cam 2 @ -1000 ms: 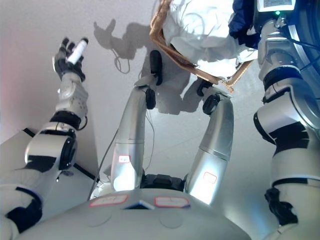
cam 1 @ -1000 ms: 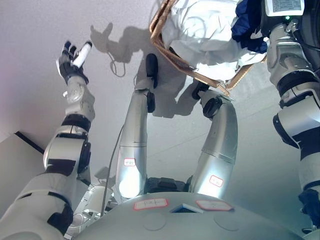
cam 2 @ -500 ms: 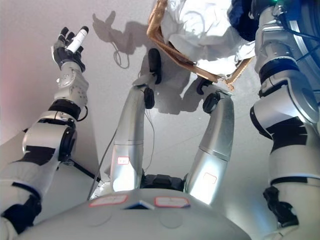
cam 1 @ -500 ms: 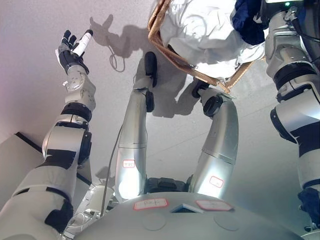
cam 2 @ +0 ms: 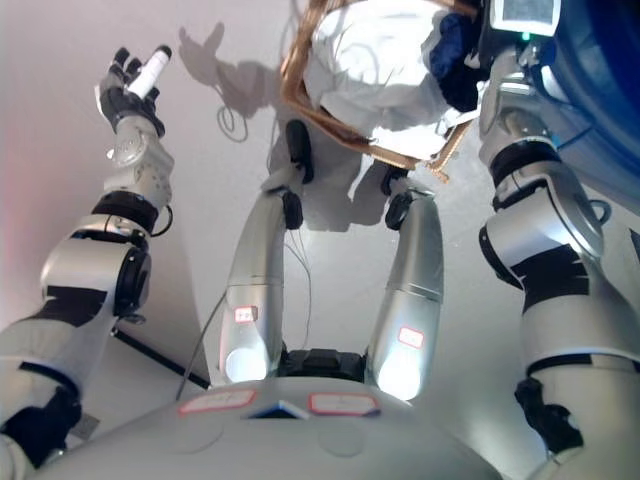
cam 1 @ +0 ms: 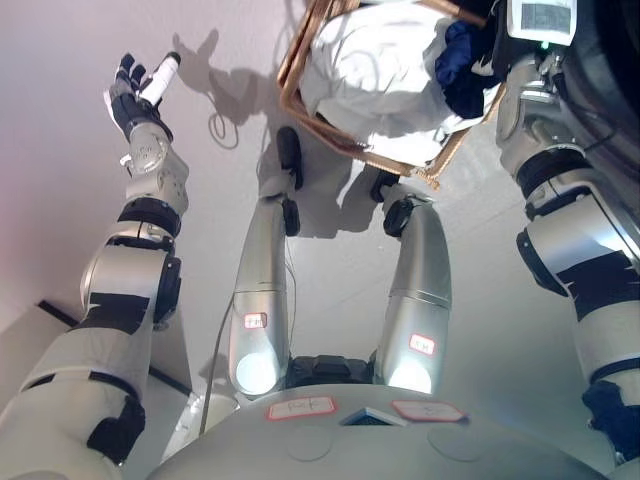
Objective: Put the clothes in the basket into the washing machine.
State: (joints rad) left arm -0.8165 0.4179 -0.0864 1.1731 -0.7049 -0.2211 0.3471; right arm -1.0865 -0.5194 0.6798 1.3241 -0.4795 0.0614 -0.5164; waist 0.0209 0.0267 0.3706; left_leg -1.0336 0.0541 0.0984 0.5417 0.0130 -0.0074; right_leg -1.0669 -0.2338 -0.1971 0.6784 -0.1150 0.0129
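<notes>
Basket: white garment, navy garment. Right hand: hidden by its wrist and the picture's top edge, grip unreadable. Left hand: fingers spread, empty. Advice: probably gather one garment fully before lifting.

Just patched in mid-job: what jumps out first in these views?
The basket on the floor at top centre, piled with white clothes and a dark blue garment at its right side. The left hand is raised at upper left, fingers open, away from the basket. The right arm runs up the right edge toward the basket; its hand is hidden.
</notes>
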